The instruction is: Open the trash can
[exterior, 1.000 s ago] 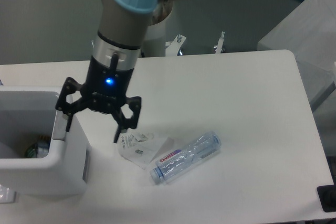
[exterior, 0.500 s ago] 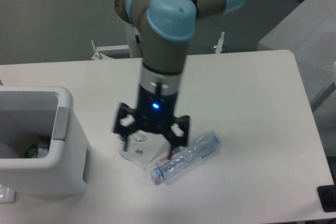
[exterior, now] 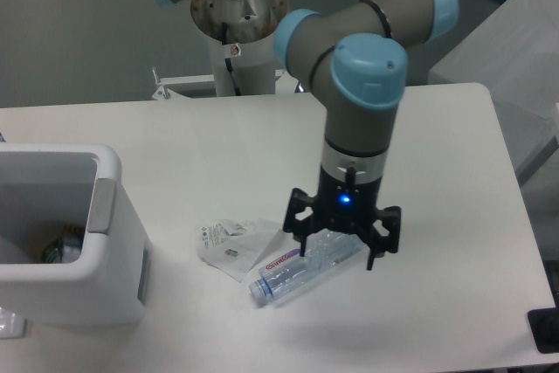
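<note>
The bin [exterior: 61, 242] sits at the left edge of the table [exterior: 437, 155]. Its top looks open, and you can see stuff inside. So the opening looks done. The gripper [exterior: 337, 249] hangs over the bottle [exterior: 306, 265] with fingers spread wide, holding nothing. Next it may need to grab the bottle.

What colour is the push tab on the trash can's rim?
Grey, on the white trash can; the push tab shows clearly in the fixed camera view.
</note>
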You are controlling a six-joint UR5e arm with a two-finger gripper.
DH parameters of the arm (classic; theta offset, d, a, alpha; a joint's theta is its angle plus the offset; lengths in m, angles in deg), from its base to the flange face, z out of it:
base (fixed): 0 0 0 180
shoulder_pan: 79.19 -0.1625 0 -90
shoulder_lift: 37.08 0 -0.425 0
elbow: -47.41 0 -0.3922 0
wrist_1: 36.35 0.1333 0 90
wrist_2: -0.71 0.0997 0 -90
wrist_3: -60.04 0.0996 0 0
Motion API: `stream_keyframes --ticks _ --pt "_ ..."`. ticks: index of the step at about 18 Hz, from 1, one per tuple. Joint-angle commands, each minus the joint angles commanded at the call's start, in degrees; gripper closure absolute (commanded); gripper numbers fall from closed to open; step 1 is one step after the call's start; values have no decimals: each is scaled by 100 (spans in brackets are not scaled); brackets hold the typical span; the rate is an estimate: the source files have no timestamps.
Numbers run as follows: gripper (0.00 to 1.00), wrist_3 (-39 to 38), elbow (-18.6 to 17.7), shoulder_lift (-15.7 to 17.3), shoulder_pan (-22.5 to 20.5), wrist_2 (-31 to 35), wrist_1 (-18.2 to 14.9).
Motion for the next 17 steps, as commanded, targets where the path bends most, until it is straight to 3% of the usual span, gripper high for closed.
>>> stream_keyframes --ticks 3,6,9,11,17 --pt "0 844 35 -96 -158 220 -35" --pt "0 1206 18 -158 -194 290 -44" --pt "0 1382 9 -167 -159 817 -219" --pt "0 1426 18 -158 -150 845 -378" --pt "0 1418 -9 -150 -141 853 -378"
